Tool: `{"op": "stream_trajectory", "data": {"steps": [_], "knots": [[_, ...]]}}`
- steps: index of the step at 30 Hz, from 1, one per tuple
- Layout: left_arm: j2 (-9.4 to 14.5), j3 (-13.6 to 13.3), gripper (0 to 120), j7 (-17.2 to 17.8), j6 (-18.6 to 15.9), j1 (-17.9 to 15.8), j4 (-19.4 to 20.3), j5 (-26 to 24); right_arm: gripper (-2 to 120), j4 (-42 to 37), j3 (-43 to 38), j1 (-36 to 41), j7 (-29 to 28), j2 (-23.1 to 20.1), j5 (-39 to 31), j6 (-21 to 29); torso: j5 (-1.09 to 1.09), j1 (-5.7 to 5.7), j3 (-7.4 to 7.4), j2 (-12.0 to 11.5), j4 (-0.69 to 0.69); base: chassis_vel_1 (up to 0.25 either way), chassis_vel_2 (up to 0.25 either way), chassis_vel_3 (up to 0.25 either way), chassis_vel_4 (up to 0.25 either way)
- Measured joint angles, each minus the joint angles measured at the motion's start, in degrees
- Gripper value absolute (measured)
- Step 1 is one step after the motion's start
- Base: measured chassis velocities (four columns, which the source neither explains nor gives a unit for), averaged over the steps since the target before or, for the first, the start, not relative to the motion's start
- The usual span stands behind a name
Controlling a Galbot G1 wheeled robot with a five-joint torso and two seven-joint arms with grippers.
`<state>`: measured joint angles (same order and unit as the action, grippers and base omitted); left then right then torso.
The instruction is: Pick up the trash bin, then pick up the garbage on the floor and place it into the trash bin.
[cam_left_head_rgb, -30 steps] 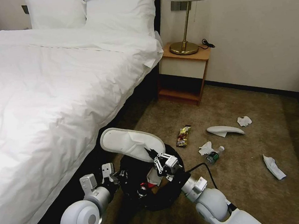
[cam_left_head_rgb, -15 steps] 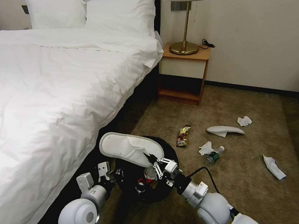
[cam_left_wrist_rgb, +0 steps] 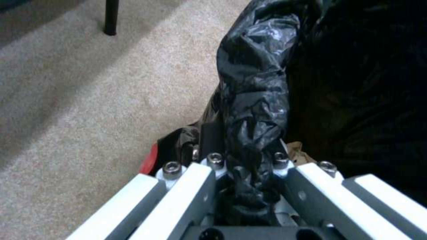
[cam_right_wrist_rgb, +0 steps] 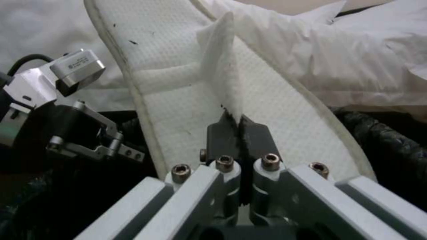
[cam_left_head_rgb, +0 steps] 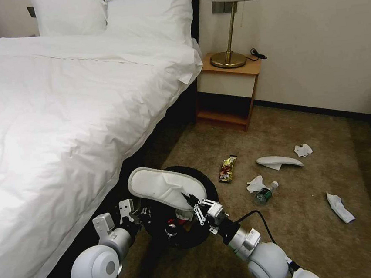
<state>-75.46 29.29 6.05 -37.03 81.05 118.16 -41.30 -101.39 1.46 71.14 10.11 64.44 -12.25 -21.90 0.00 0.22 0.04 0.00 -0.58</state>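
Right hand (cam_left_head_rgb: 186, 197) pinches the slipper (cam_left_head_rgb: 166, 188) by its strap; its long axis spans the bin (cam_left_head_rgb: 207, 185) mouth. Left hand (cam_left_head_rgb: 141, 214) clamps the bin's bag-lined rim.

Quick count, going off the trash bin (cam_left_head_rgb: 207, 185): just one bin, black bag lining. Slippers: two, one lying across the bin's mouth (cam_left_head_rgb: 164, 187), the other (cam_left_head_rgb: 279, 161) on the carpet well past the bin toward the nightstand side. Crumpled tissues: three, one (cam_left_head_rgb: 255, 184) near the bin, one (cam_left_head_rgb: 303, 150) beyond the far slipper, one (cam_left_head_rgb: 340, 207) farthest out from the bin. One gold snack wrapper (cam_left_head_rgb: 227, 168) just beside the bin. One small plastic bottle (cam_left_head_rgb: 266, 193) next to the nearest tissue. One red can (cam_left_head_rgb: 173, 227) inside the bin.
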Motion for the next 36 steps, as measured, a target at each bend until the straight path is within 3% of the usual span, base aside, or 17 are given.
{"op": "stream_trajectory", "data": {"steps": [19,36], "knots": [[-0.5,0.0,2,0.1,0.1,0.6,1.2,-0.2,2,2.3,0.6,0.4,0.5,1.3,1.4,-0.9,0.00,0.00,0.00,0.0,0.00,0.000,0.000,0.000,0.000],[-1.4,0.0,2,0.7,-0.3,1.5,1.7,-0.4,64,1.6,0.4,0.9,1.0,-1.0,1.9,-0.6,0.00,0.01,0.00,0.0,0.00,0.000,0.000,0.000,0.000]]}}
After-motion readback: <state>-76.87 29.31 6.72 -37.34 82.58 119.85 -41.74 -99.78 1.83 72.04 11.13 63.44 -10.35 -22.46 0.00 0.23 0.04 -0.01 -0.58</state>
